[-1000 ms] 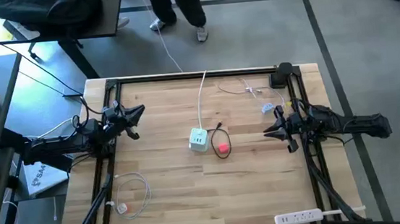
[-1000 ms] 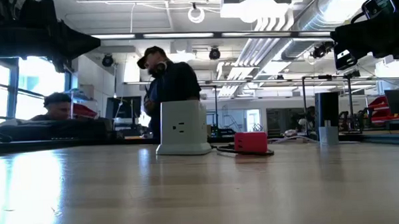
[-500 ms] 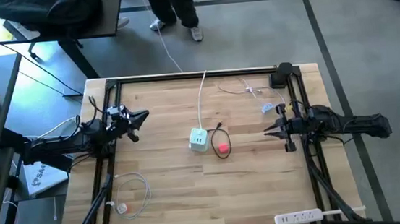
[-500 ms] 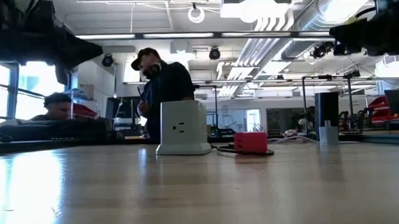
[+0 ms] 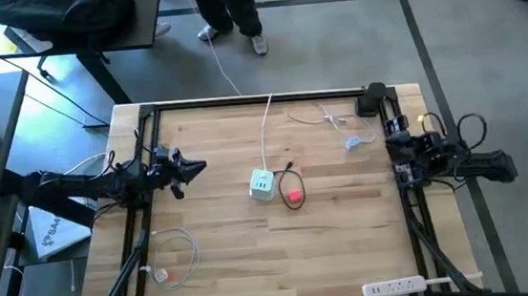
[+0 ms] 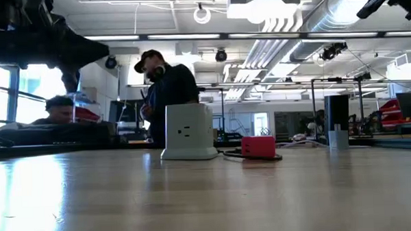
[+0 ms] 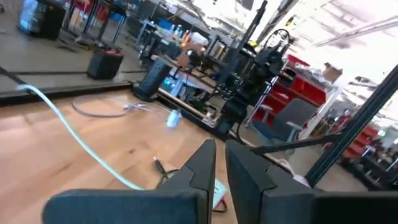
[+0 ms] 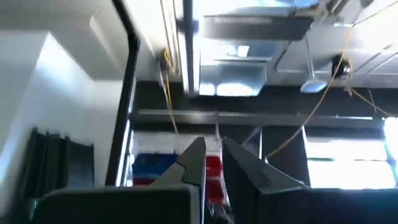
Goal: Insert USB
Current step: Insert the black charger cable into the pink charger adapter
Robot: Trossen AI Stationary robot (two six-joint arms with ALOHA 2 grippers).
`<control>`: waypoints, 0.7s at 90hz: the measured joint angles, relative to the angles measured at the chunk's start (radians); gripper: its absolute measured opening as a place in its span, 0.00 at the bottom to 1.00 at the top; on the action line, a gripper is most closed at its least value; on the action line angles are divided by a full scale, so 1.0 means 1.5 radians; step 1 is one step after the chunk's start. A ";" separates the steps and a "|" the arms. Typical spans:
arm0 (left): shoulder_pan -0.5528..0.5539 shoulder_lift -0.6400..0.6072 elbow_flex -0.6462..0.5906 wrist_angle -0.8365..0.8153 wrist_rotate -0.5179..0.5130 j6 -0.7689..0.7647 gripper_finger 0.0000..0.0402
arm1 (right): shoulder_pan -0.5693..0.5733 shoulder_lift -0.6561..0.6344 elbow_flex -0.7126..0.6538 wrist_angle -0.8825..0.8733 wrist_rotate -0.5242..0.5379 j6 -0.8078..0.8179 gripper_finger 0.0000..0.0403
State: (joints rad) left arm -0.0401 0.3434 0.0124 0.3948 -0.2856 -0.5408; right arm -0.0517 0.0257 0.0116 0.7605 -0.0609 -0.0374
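While the USB (image 5: 294,195) lies just beside the white charger cube (image 5: 261,185), the left gripper (image 5: 195,167) hovers apart, fingers nearly together. The right gripper (image 5: 396,141), fingers narrow, points up at the table's edge

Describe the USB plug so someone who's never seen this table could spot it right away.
Start at the wooden table and find the white charger cube near its middle. Just right of the cube in the high view lies the USB, a small red-pink plug on a short black cable, the only bright red item there.

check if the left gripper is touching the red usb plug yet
Apart. The high view shows the left gripper near the table's left side, with bare wood and the white charger cube between it and the USB.
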 joint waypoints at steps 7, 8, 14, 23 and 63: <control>-0.029 0.036 0.000 0.029 -0.033 -0.031 0.05 | 0.000 0.000 0.000 -0.016 0.096 -0.030 0.06; -0.034 0.041 0.000 0.033 -0.039 -0.034 0.05 | 0.000 0.001 0.000 -0.023 0.112 -0.031 0.06; -0.064 0.079 0.000 0.059 -0.085 -0.046 0.05 | 0.000 0.012 0.000 -0.083 0.198 -0.031 0.06; -0.107 0.142 0.000 0.104 -0.175 -0.049 0.05 | 0.000 0.048 0.000 -0.138 0.223 0.001 0.06; -0.152 0.399 0.012 0.356 -0.284 0.004 0.05 | 0.000 0.378 0.000 -0.155 0.139 0.281 0.06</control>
State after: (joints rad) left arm -0.2687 0.9422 0.0297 0.9294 -0.7119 -0.5346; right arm -0.0513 0.5921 0.0116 0.5281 0.1482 0.3842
